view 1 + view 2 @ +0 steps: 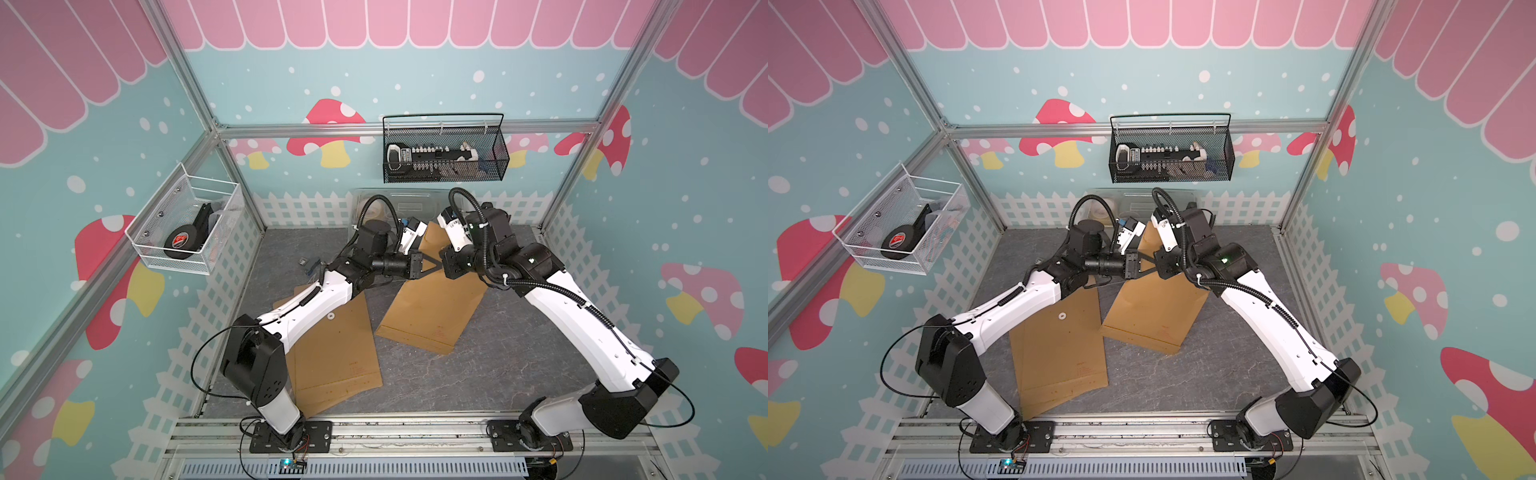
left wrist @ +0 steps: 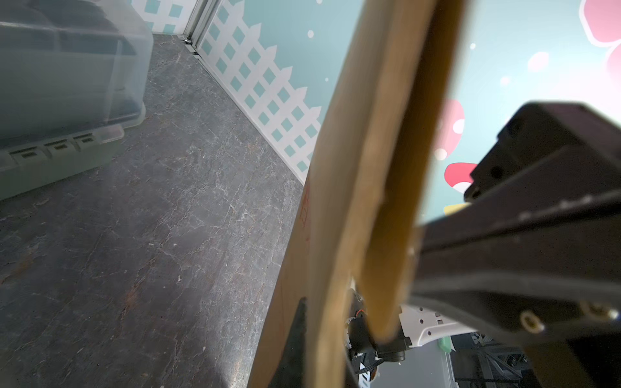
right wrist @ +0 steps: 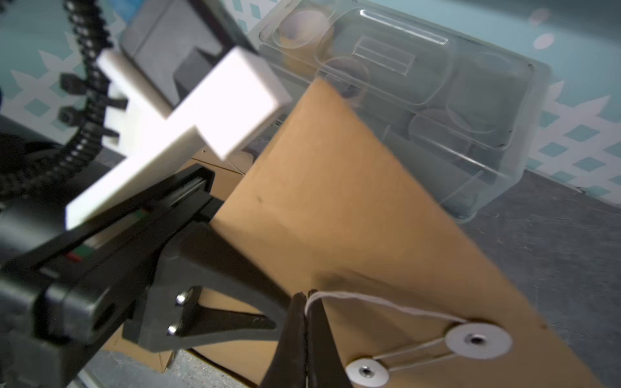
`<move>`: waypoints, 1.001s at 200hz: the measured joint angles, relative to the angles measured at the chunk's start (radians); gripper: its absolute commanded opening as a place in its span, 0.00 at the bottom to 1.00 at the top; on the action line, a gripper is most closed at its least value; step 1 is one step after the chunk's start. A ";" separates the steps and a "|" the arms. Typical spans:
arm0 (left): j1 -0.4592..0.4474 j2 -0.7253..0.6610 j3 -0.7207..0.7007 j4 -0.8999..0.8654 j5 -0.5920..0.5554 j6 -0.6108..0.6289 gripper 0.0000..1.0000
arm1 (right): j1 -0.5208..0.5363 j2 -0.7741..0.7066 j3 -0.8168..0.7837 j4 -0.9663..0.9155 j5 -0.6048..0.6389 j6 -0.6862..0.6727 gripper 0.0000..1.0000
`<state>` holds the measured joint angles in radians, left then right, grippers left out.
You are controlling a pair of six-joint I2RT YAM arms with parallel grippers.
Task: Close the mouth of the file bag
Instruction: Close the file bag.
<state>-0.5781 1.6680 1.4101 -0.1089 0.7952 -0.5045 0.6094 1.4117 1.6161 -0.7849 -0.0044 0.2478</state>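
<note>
On the tabletop (image 1: 478, 365), file bag (image 1: 436, 307), mouth end raised: left claw (image 1: 435, 266) clenched on its edge, seemingly steadying it; right claw (image 3: 307, 302) pinching the string (image 3: 369, 300), presumably for winding round the discs (image 3: 479, 340).

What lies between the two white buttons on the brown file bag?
White string stretches between the small button and the large button; its end is pinched by the right end effector. The right wrist view shows this.

mushroom-print walls (image 1: 374, 75), grey marbled floor (image 1: 478, 374)
</note>
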 measured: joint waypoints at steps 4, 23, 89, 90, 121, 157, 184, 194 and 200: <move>0.001 0.000 0.000 0.000 0.000 0.000 0.00 | 0.000 -0.010 -0.019 0.008 -0.010 0.006 0.00; 0.003 -0.006 0.000 0.000 0.001 -0.003 0.00 | -0.006 -0.071 -0.120 0.063 -0.046 0.040 0.00; 0.007 -0.030 0.000 0.000 0.001 -0.007 0.00 | -0.117 -0.183 -0.321 0.216 -0.177 0.130 0.00; 0.007 -0.030 0.000 0.000 0.001 -0.007 0.00 | -0.119 -0.186 -0.325 0.219 -0.180 0.132 0.00; 0.007 -0.030 0.000 0.000 0.001 -0.007 0.00 | -0.166 -0.238 -0.403 0.256 -0.239 0.172 0.00; 0.007 -0.030 0.000 0.000 0.001 -0.007 0.00 | -0.198 -0.250 -0.428 0.283 -0.270 0.193 0.00; 0.007 -0.031 0.000 -0.010 0.001 -0.006 0.00 | -0.223 -0.251 -0.448 0.298 -0.293 0.201 0.00; 0.009 -0.032 0.000 -0.015 0.001 -0.006 0.00 | -0.233 -0.254 -0.458 0.301 -0.300 0.204 0.00; 0.009 -0.032 0.000 -0.019 0.001 -0.004 0.00 | -0.239 -0.256 -0.464 0.303 -0.303 0.206 0.00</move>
<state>-0.5694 1.6360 1.4101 -0.1276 0.7959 -0.5087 0.3706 1.1557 1.1522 -0.4820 -0.3077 0.4534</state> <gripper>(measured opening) 0.048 0.047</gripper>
